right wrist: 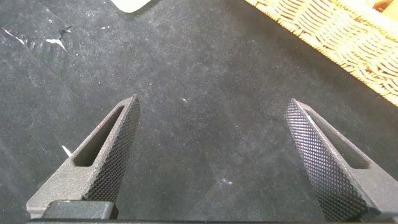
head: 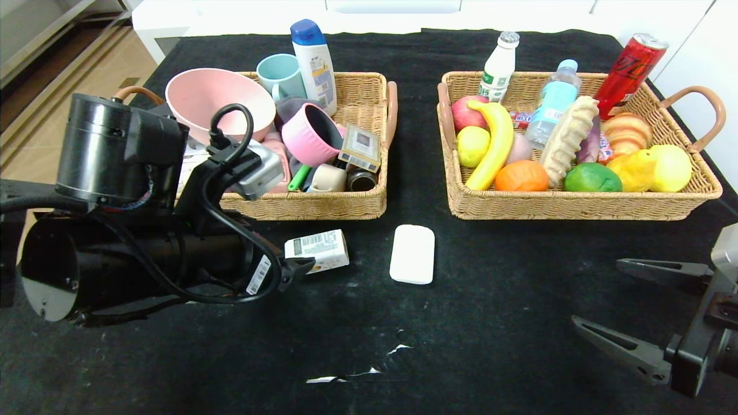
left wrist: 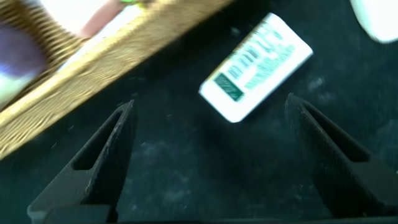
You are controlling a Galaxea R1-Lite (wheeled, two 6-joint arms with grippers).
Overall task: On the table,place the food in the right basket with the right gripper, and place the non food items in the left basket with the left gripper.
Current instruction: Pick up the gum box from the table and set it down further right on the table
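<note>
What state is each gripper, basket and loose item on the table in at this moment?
left gripper: open, empty, over the white box
right gripper: open, empty, low over bare cloth
white box: lying on the table, ungrasped
white bar: lying flat on the table
left basket: crowded with non-food items
right basket: crowded with food and drinks
pink bowl: tilted in the left basket
</note>
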